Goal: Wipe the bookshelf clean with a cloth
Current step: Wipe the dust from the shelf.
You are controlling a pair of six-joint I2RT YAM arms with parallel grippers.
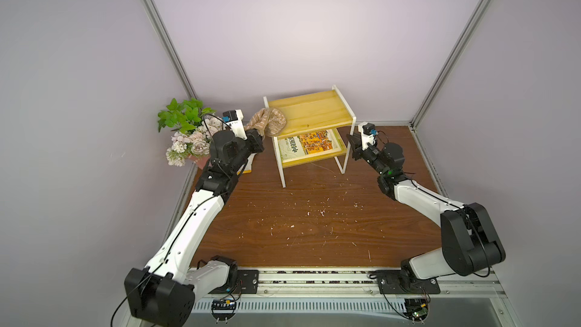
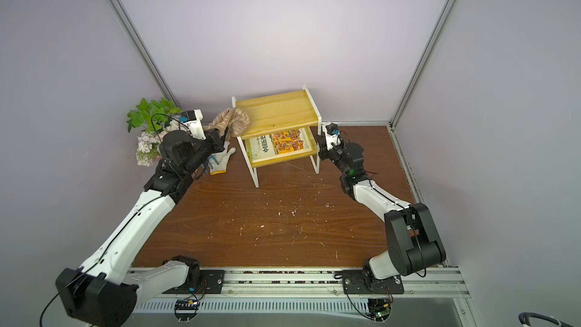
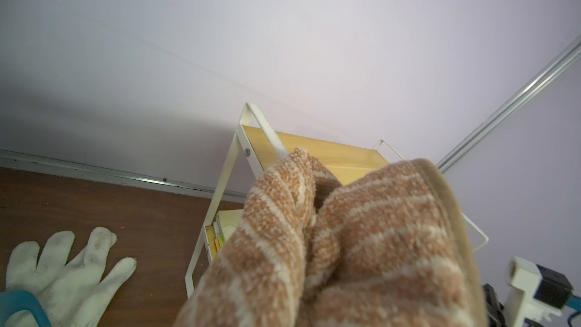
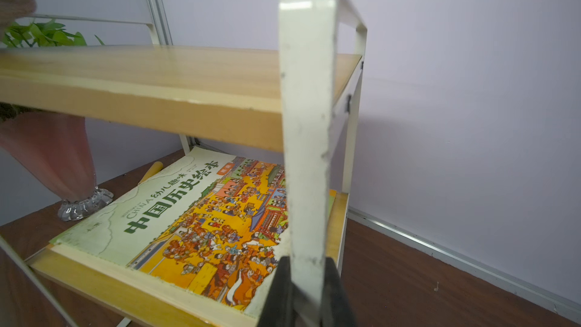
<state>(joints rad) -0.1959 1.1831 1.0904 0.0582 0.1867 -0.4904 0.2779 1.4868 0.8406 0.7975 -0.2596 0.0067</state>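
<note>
The bookshelf [image 1: 311, 113] stands at the back of the table, with a white frame and two yellow boards. The tan striped cloth [image 1: 267, 121] hangs over the left end of its top board. My left gripper [image 1: 260, 135] holds the cloth from the left. The cloth [image 3: 361, 240] covers the lower middle of the left wrist view and hides the jaws. My right gripper [image 1: 351, 143] is at the shelf's front right upright. In the right wrist view its black fingers [image 4: 279, 290] are shut on either side of that white upright [image 4: 306, 121], just above the lower board.
A picture book [image 1: 311, 146] lies on the lower board. A white glove [image 2: 221, 160] and a blue handle [image 3: 19, 303] lie on the table left of the shelf. A vase of flowers [image 1: 185, 133] stands in the left corner. White crumbs [image 1: 314, 212] dot the brown table.
</note>
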